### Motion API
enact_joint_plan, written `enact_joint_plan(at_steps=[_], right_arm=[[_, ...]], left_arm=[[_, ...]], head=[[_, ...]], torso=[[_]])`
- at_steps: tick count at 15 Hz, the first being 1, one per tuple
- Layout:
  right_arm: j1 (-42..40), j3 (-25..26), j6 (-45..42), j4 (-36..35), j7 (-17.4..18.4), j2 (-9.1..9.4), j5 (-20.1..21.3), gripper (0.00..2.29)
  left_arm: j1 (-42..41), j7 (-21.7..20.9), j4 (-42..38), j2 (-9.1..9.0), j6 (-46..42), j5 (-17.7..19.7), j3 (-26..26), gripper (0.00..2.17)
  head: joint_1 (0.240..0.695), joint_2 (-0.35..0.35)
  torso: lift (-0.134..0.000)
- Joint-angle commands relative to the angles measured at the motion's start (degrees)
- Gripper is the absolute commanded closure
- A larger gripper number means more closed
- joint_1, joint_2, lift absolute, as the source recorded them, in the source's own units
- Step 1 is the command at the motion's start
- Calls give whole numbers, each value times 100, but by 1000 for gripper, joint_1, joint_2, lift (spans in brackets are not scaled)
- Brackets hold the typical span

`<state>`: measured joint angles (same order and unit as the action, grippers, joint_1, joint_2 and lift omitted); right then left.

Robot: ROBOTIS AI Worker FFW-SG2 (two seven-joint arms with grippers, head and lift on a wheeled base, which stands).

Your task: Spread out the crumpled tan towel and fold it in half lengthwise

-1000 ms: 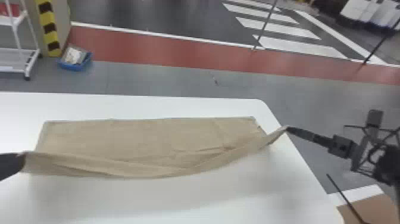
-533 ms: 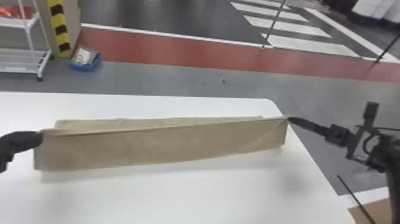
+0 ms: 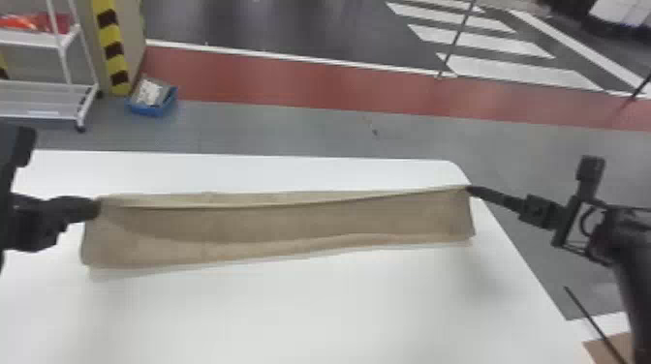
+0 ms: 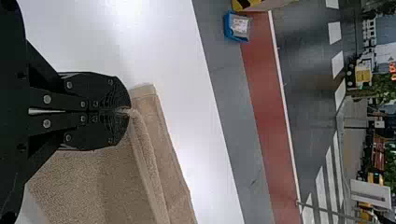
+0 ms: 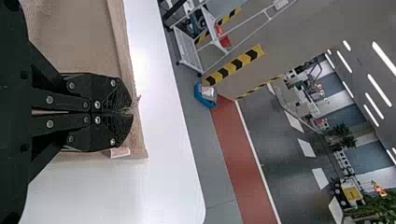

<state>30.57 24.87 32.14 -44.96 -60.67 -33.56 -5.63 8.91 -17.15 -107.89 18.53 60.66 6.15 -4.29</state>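
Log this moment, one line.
left gripper: shut on left end of towel | right gripper: shut on right end | lengthwise fold: unfinished, towel partly raised

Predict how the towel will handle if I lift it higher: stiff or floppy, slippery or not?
The towel is likely floppy: it drapes down between the left gripper and right gripper. It is probably light, as the cloth looks thin. Its nubby surface suggests it shouldn't slip easily.

The towel (image 3: 290,225) was seen as matt cloth, its pile rough and nubbly. A smooth, faintly glossy finish was shown by the counter (image 3: 310,310). The left hand (image 3: 98,208) and right hand (image 3: 471,189) were finished in matt black, with shiny metal screws (image 4: 47,99). Smooth plastic was seen in the blue bin (image 3: 152,110).
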Motion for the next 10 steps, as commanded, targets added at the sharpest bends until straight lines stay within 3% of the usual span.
enact_joint_plan(at_steps=[1,4,7,10], right_arm=[[2,-26,-247,14,125,51,193,1507],[-42,-17,-528,146,345,51,185,1507],[-86,202,-669,154,538,218,88,1507],[-86,88,-862,154,653,359,158,1494]], left_arm=[[392,10,479,-16,-164,-105,-239,1328],[770,80,928,-33,-287,-184,-494,1325],[955,115,1200,-51,-533,-289,-652,1328],[1016,115,1385,-51,-533,-377,-704,1325]], head=[[695,-274],[695,-276],[695,-282],[695,-277]], torso=[[-124],[-124],[-124],[-124]])
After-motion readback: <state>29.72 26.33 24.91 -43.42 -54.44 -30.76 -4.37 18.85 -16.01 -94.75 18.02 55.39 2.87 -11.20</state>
